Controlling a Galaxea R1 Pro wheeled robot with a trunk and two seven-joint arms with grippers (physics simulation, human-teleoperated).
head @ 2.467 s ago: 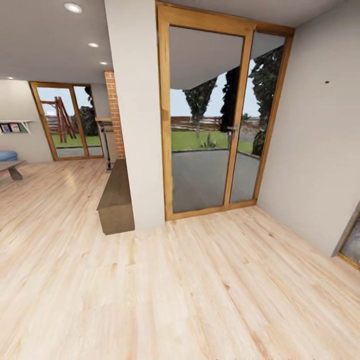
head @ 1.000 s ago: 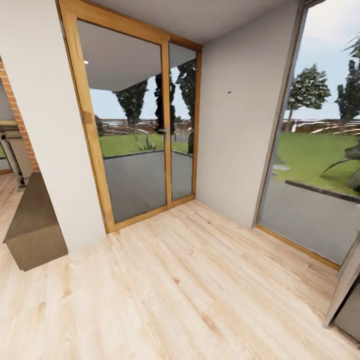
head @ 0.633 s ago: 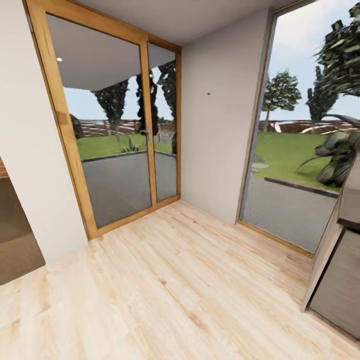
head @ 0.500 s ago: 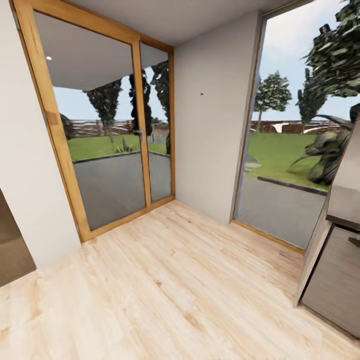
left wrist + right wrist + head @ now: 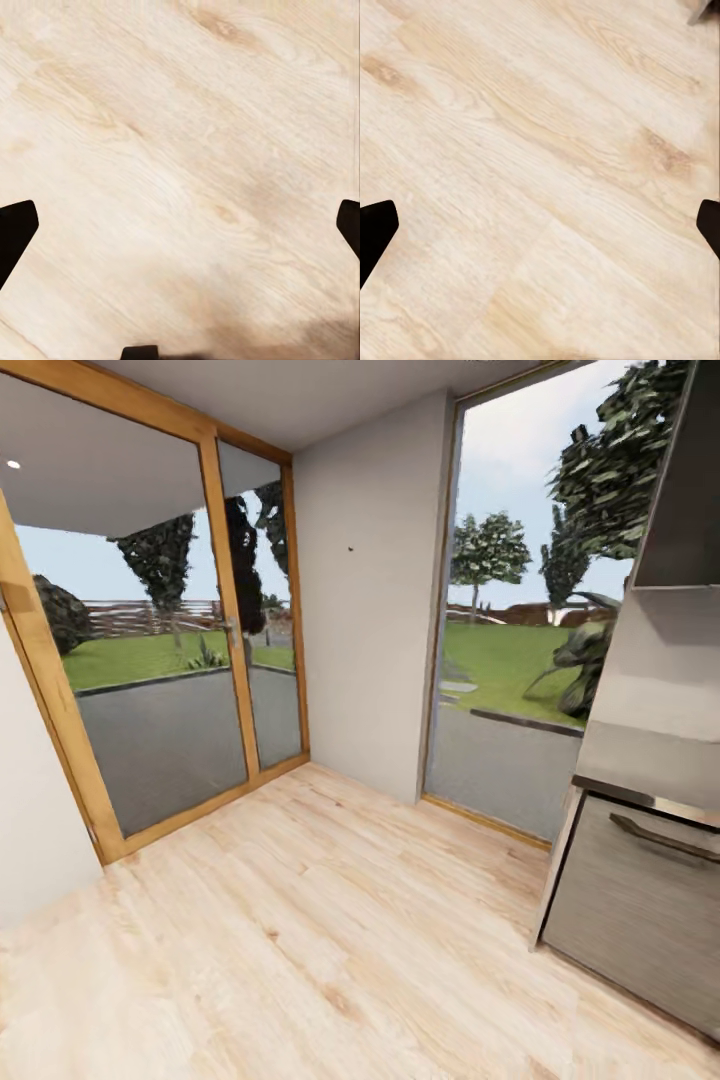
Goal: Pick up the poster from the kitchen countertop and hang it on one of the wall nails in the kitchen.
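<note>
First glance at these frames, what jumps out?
The wood-framed glass door at the head view's left and the tall window to its right, both looking onto the lawn, with a grey wall between them carrying a tiny dark nail. At far right, a dark handled cabinet under a glossy countertop. Both wrist views look down on pale wood floor.

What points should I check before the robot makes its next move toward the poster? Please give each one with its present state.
1. Wall nail in sight on the grey wall: ok.
2. Poster located: not ok.
3. Left gripper open, nothing between its fingers: ok.
4. Right gripper open, nothing between its fingers: ok.
5. Kitchen countertop in view at the right edge: ok; what lies on it: cannot tell.
6. Wooden floor ahead free of obstacles: ok.
</note>
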